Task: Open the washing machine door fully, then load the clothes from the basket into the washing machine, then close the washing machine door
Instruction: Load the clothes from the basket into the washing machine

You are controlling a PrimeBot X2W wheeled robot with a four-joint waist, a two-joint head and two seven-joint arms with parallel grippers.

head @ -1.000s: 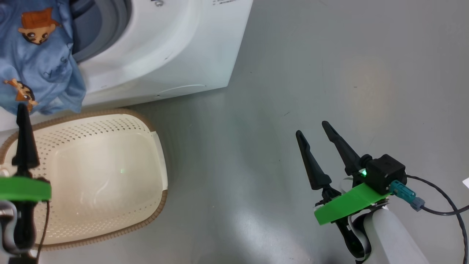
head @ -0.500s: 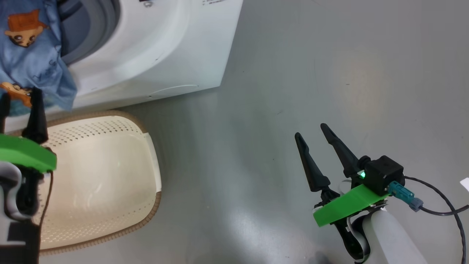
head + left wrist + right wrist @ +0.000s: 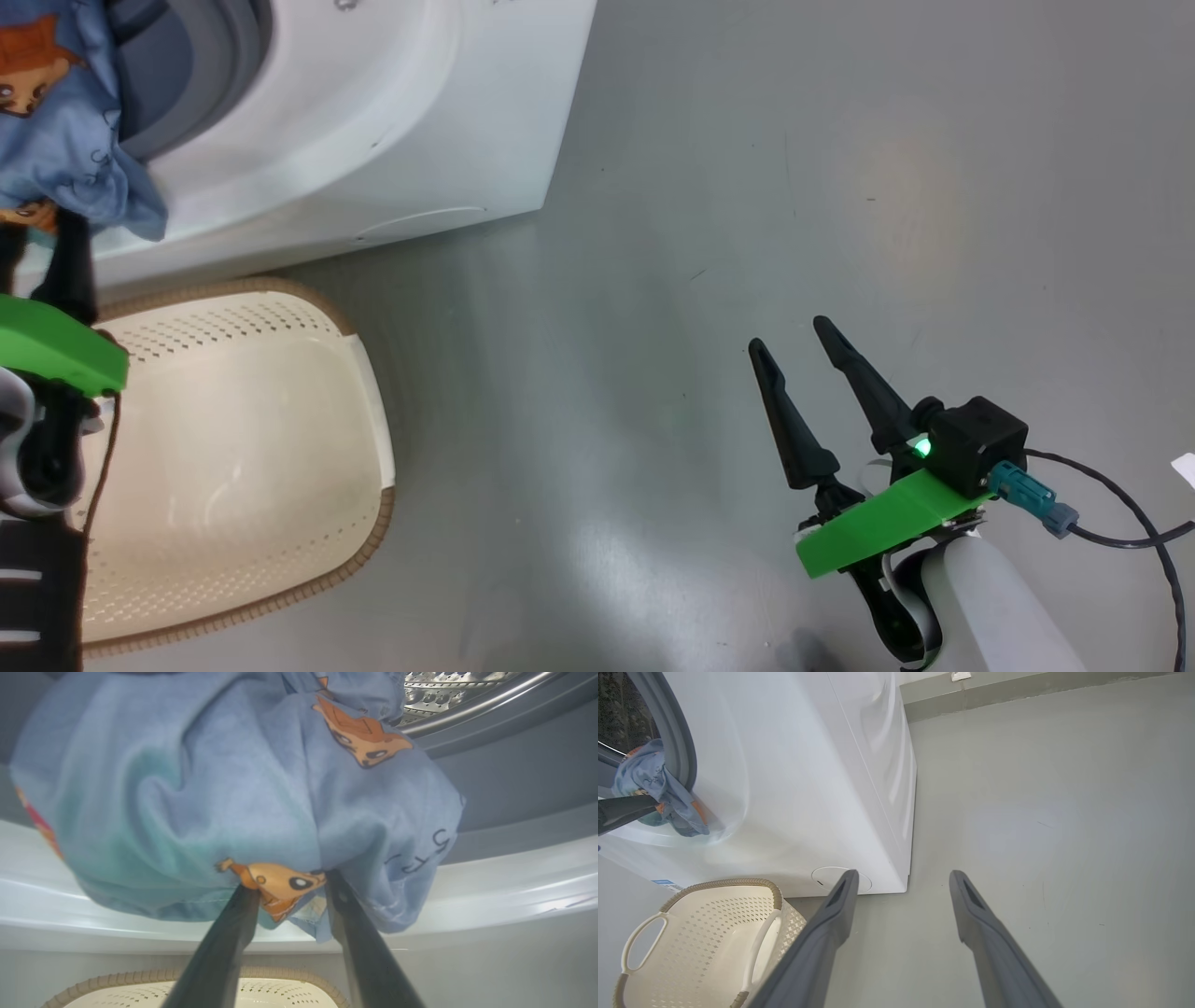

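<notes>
head view first: we're in the loading step, i'd say. the basket [image 3: 233, 448] at lower left has nothing in it. the clothes [image 3: 56, 121] hang at the upper left, draped out of the mouth of the washing machine [image 3: 392, 112] and over its white front. the left hand [image 3: 39, 245] pokes up into the bottom of that bundle. the right hand [image 3: 789, 334] sits at lower right over bare floor [image 3: 840, 140], fingers apart, holding nothing, with loads of open room around it.

left wrist view: the left hand [image 3: 288, 882] has its fingers apart, with the hem and one orange cartoon figure between the tips. i don't see a pinch on the cloth. the steel drum [image 3: 444, 690] peeks in at the upper right, with the grey gasket [image 3: 514, 765] below it. most of the bundle is on the wrong side of the white lip [image 3: 514, 877]. my guess is the next move needs a grab or a shove up and over that lip, deep enough that nothing droops back. the basket rim [image 3: 140, 980] is well below the fingers, so there's clear room to drop down.

right wrist view: the right hand [image 3: 903, 873] is spread wide, near the machine's lower corner and its round hatch [image 3: 840, 879]. the clothes [image 3: 654, 779] dangle past the gasket at the left edge, which would likely catch in the door if it closed now.
</notes>
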